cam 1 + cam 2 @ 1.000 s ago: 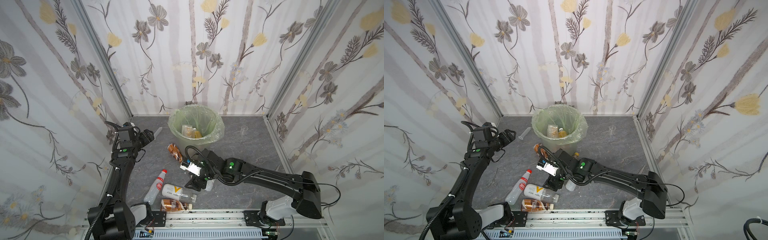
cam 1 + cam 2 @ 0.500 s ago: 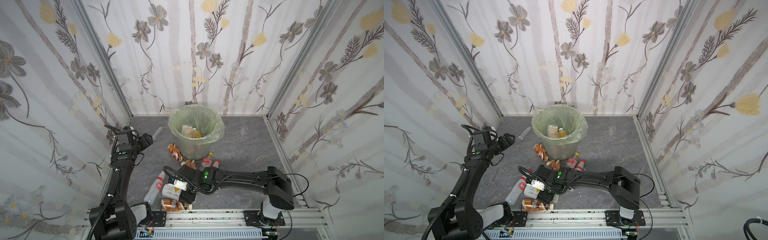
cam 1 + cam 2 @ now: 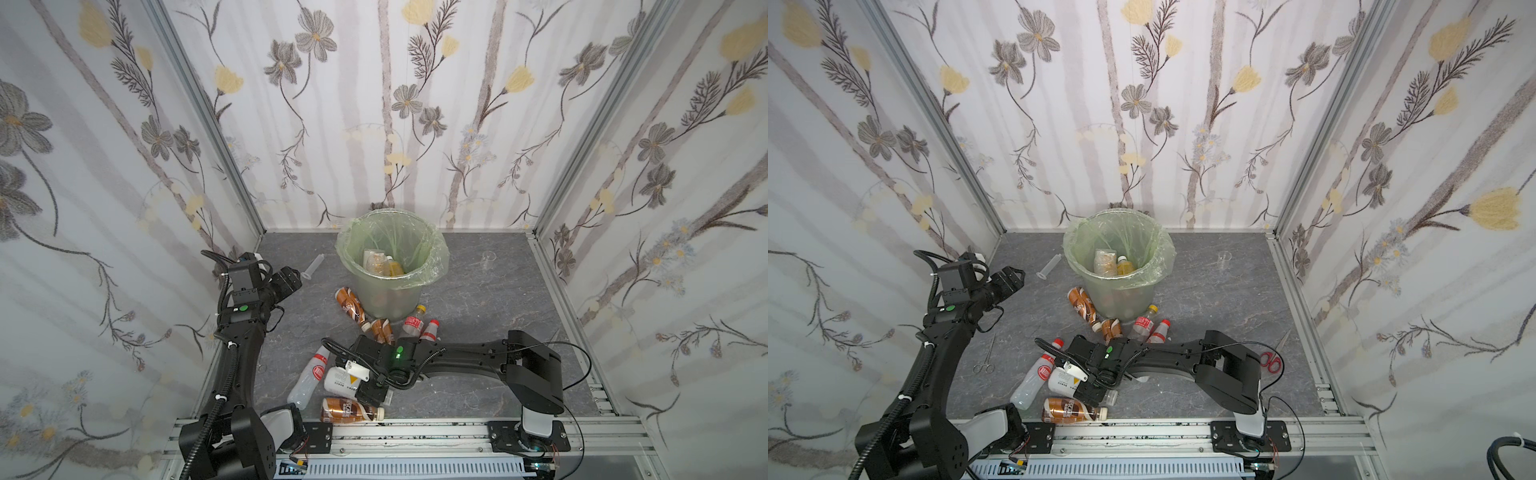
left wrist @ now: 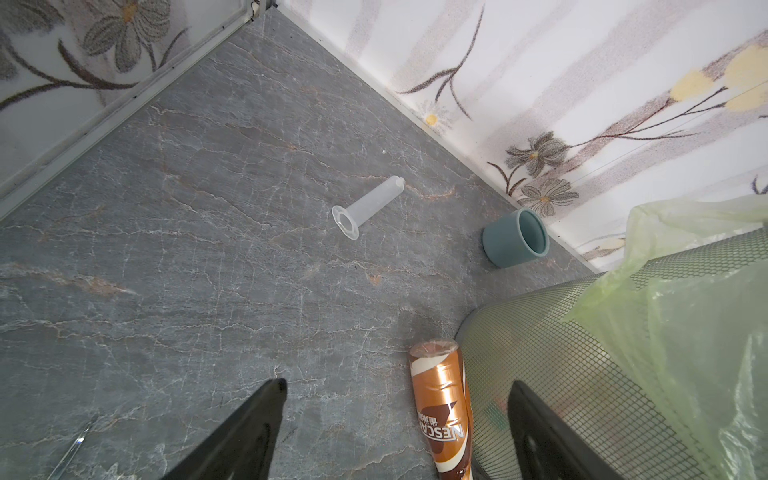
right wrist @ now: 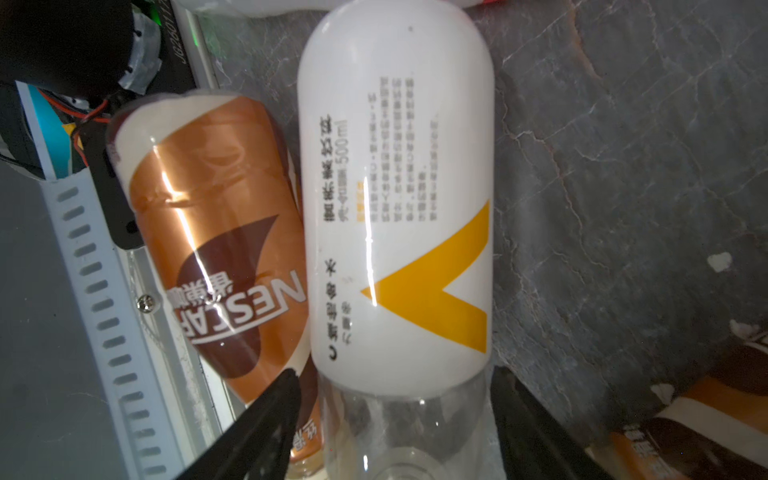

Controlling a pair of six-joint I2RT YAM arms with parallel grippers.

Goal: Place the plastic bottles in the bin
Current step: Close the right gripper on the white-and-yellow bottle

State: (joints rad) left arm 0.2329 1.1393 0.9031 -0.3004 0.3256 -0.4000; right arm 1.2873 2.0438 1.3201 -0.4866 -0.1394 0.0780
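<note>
The bin stands at the back middle, lined with a pale green bag, and holds some bottles. Several plastic bottles lie on the floor in front of it. My right gripper is low at the front, open, its fingers on either side of the clear neck end of a white-labelled bottle. A copper bottle lies against that one. My left gripper hangs open above the floor left of the bin and of another copper bottle.
A milky bottle with a red cap lies left of the right gripper. A small copper bottle and two capped clear ones lie before the bin. Clear syringe, teal cup, red-handled scissors, metal forceps.
My right arm swung from the middle of the floor down to the front left and now straddles the white-labelled bottle. The left arm sank slightly and otherwise held still.
</note>
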